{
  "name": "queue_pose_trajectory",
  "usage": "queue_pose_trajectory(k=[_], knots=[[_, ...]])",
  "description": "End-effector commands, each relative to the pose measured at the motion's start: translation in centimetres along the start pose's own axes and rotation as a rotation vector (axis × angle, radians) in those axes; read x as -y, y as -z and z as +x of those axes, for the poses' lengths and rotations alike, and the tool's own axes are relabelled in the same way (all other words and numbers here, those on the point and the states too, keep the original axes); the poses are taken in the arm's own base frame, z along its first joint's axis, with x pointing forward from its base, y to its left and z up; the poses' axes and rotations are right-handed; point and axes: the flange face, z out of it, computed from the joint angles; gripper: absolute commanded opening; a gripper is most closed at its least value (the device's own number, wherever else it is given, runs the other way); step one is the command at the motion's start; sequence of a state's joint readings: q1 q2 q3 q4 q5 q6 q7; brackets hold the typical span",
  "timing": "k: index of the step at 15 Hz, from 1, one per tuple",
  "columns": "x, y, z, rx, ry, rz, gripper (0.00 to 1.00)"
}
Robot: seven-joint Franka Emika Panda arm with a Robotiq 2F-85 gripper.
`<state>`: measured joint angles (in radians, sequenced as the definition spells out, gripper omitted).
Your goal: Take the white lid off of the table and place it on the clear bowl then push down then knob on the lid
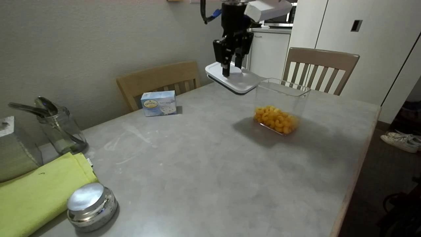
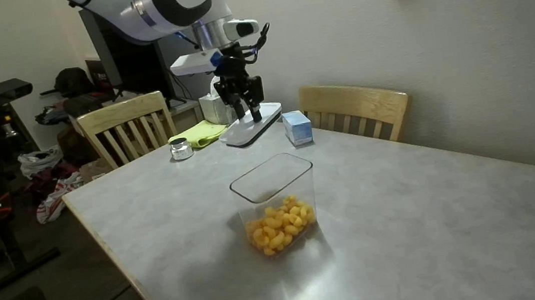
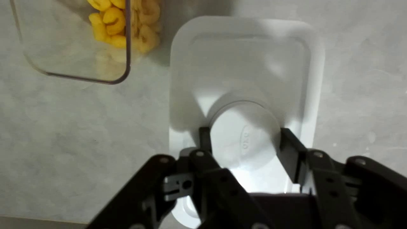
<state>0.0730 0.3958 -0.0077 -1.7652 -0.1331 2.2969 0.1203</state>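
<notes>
White rounded-rectangular plastic lid (image 1: 241,83) is seen at upper centre in an exterior view, apparently raised clear of the mottled grey tabletop (image 1: 197,158). It is held by its round white plastic knob (image 3: 244,133); the black two-finger gripper (image 1: 232,69) is narrowed onto both sides of that. Clear rectangular plastic bowl (image 3: 128,47) with orange-yellow curled pieces (image 2: 281,224) is uncovered, upper left in the wrist view. Step in hand, presumably: transfer. Next: lid to be carried over the bowl, squared to it, lowered level, released. Knob press not yet done.
</notes>
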Motion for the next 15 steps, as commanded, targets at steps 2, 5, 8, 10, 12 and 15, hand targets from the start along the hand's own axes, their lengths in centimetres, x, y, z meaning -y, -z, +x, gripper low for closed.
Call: queue_pose_trajectory(k=[2, 5, 8, 10, 12, 15], knots=[[-3.6, 3.2, -0.6, 0.014, 0.059, -0.048, 0.29], [-6.1, 4.9, -1.4, 0.009, 0.065, -0.056, 0.29], [-8.3, 5.5, -2.7, 0.016, 0.036, -0.041, 0.29], [-9.5, 5.5, -3.8, 0.016, 0.026, -0.019, 0.29], [-10.7, 4.9, -4.9, 0.034, 0.0, 0.002, 0.29], [-12.2, 3.7, -6.7, 0.06, -0.045, 0.025, 0.29]])
